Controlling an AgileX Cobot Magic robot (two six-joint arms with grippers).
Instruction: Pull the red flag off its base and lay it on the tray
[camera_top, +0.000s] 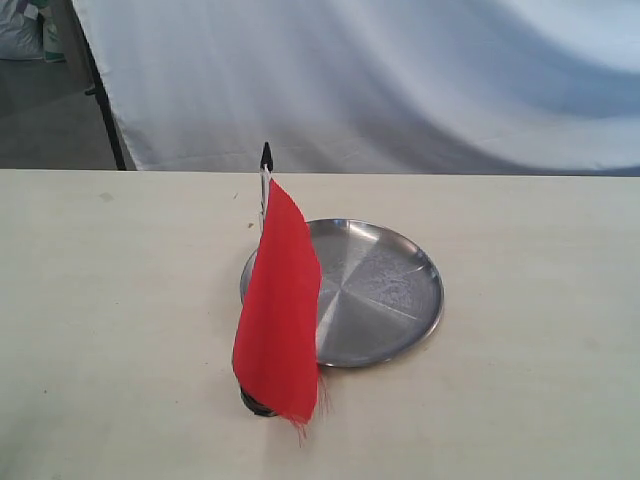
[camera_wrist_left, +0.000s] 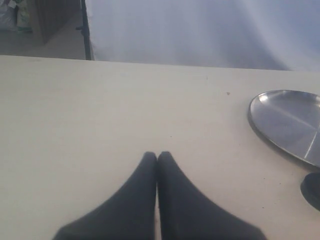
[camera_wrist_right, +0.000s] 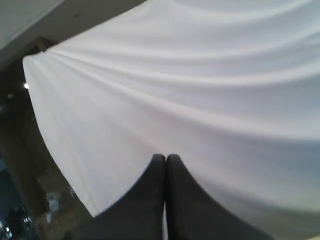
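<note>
Red flag (camera_top: 280, 305) upright in base (camera_top: 254, 403) on desk (camera_top: 120, 330), just beside tray (camera_top: 385, 285). Left claw (camera_wrist_left: 157, 155) pressed together, holding nothing, above desk. Right claw (camera_wrist_right: 166, 157) pressed together too, holding nothing, facing white cloth (camera_wrist_right: 200, 75).

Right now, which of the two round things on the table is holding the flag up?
The small black base, peeking out under the red flag. The wide steel tray behind it holds nothing.
</note>
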